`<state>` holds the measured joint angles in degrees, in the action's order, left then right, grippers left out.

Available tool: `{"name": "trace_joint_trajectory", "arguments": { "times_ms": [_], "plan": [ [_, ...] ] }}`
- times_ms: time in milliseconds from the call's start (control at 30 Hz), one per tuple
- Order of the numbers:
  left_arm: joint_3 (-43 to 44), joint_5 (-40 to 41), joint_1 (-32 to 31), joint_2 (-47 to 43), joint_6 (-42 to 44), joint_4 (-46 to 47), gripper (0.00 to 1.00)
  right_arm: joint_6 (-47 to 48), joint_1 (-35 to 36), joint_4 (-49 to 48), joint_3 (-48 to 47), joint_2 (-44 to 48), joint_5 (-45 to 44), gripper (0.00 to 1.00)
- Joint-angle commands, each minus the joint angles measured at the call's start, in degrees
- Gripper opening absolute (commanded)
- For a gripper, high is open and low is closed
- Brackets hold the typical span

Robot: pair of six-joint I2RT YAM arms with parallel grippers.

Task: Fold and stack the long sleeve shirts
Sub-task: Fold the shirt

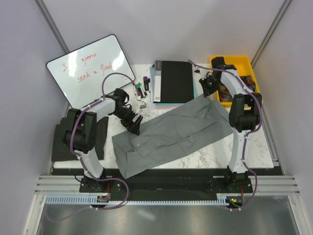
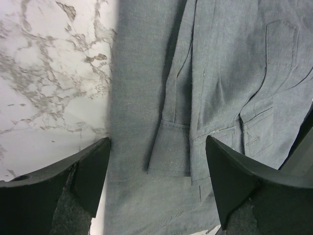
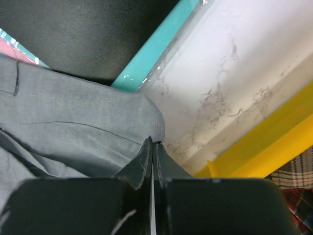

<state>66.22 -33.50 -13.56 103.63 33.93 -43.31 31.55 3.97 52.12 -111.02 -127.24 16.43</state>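
Grey shirt point(image 1: 171, 134) edge pinched between right fingers point(image 3: 88, 205)

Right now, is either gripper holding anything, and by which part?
The right gripper is shut on the grey shirt, pinching its edge near the book. The left gripper is open over a cuff, holding nothing.

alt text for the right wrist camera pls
The right gripper is shut, pinching the edge of a grey shirt on a white marble table. Behind lie a black book with a teal edge and, to the right, a yellow bin.
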Motion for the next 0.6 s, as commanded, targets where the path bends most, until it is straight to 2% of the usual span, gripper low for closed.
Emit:
{"name": "trace_joint_trajectory", "arguments": {
  "times_ms": [0,33,233,400,567],
  "plan": [
    [-1.88,-1.31,0.29,-3.17,0.87,0.77,0.82,-0.7,1.04,1.14,-0.6,5.15,4.23,0.0],
    [-2.23,-1.48,0.38,-3.26,0.87,0.86,0.78,-1.14,1.3,0.88,-0.42,5.68,4.4,0.0],
    [-3.99,-0.79,0.55,-4.14,0.35,0.77,0.67,-3.69,5.78,-1.4,-2.0,8.59,2.65,0.0],
    [-4.34,1.76,1.26,-4.58,-0.71,1.21,0.66,-5.27,10.7,-1.67,-7.88,5.34,-2.09,0.0],
    [-4.95,2.64,1.87,-5.72,-1.94,1.21,0.64,-7.64,15.01,-4.83,-18.16,0.07,-8.77,0.0]
  ]
}}
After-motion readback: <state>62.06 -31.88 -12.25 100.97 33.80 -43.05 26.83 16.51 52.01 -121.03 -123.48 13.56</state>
